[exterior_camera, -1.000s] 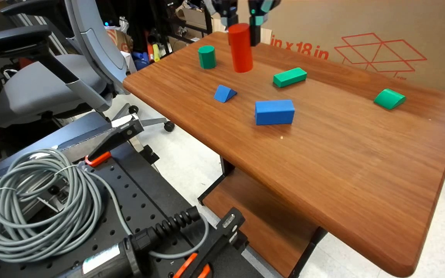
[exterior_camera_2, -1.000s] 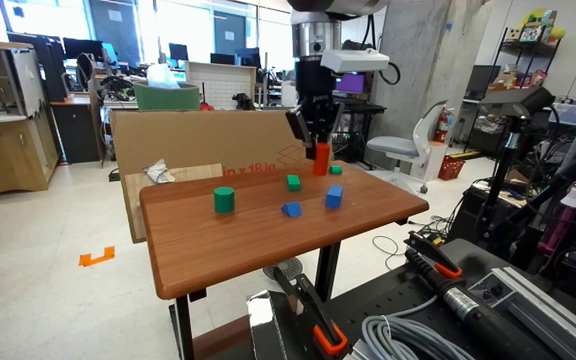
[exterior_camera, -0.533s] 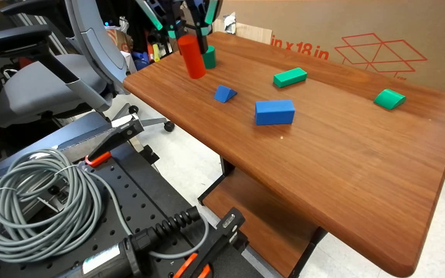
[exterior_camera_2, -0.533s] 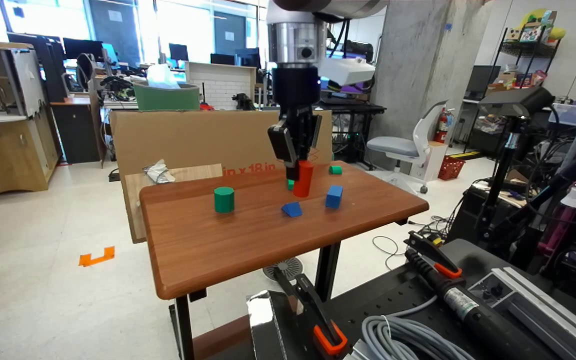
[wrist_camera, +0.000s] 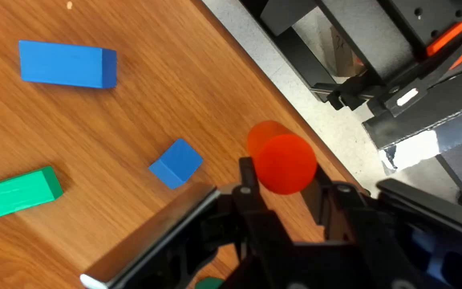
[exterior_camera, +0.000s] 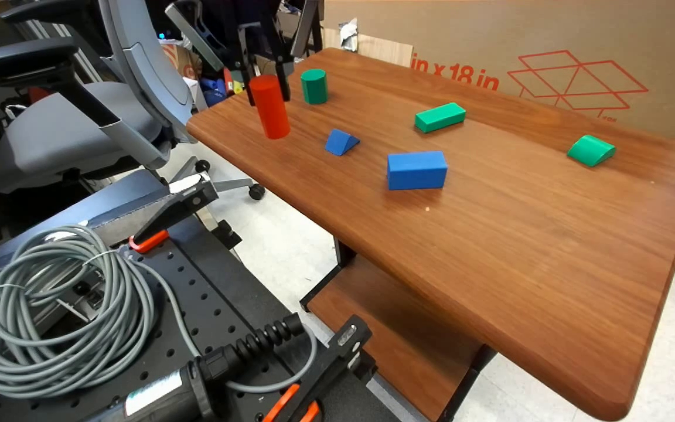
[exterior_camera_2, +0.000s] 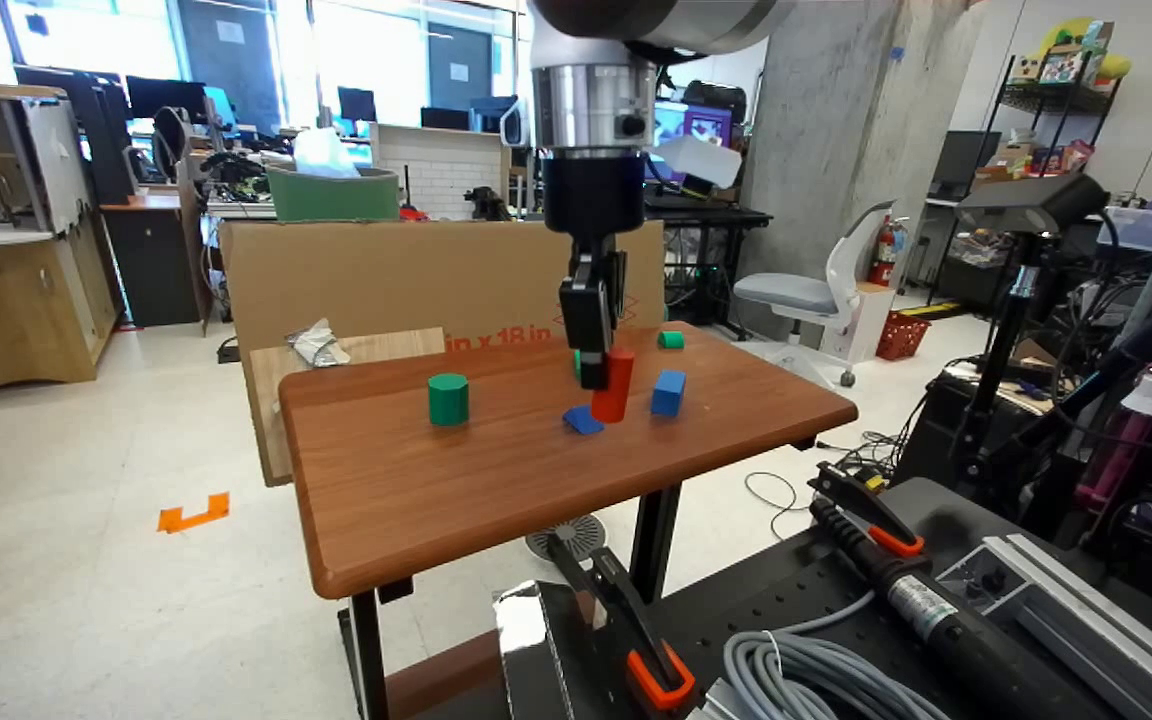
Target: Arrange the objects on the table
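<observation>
My gripper [exterior_camera: 268, 99] is shut on the upper part of the red cylinder [exterior_camera: 271, 114], one finger on each side of it in the wrist view [wrist_camera: 285, 164]. The cylinder leans slightly over the table [exterior_camera: 507, 234], close to its long edge; whether its base touches the wood I cannot tell. Beside it lies a small blue wedge [exterior_camera: 340, 142], with the blue rectangular block [exterior_camera: 416, 171] farther along. A green cylinder [exterior_camera: 314, 87] stands upright, and a green rectangular block [exterior_camera: 440, 117] and a green half-round block [exterior_camera: 591, 150] lie apart. In an exterior view my gripper partly hides the green rectangular block [exterior_camera_2: 577, 365].
A black perforated bench [exterior_camera: 208, 293] with orange-handled clamps and a coiled grey cable [exterior_camera: 62, 310] stands across a gap from the table. Behind the table's far edge rises a large cardboard sheet [exterior_camera: 548, 35]. A grey chair [exterior_camera: 79, 129] is near one table end.
The gripper has carried the red cylinder across the table and lowered it, from near the green rectangular block to beside the blue wedge. The other blocks have not moved.
</observation>
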Robot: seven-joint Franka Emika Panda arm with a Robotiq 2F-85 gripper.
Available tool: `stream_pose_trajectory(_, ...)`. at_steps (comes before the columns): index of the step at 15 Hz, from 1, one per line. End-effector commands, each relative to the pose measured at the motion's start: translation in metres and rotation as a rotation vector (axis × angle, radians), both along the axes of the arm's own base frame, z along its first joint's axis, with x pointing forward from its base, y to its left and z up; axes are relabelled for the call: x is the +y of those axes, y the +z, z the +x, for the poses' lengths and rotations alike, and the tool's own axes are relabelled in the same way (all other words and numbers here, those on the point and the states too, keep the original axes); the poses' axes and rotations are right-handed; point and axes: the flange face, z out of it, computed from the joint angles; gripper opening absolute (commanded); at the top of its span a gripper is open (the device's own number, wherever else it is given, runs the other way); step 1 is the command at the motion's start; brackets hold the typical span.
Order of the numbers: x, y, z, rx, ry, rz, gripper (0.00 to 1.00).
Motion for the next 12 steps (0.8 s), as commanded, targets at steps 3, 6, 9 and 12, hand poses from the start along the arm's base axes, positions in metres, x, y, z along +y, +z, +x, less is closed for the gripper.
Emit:
stream_pose_trajectory(3, 0.003, -0.025, -0.007, 0.012, 0.132, -0.06, 0.08)
stream_pose_trajectory(6, 0.002, -0.042, -0.01, 0.04, 0.162, -0.081, 0.08)
stream_pose_trajectory(9, 0.002, -0.053, -0.013, 0.05, 0.193, -0.097, 0.08)
stream_pose_trajectory(12, 0.005, -0.058, -0.013, 0.041, 0.225, -0.107, 0.08)
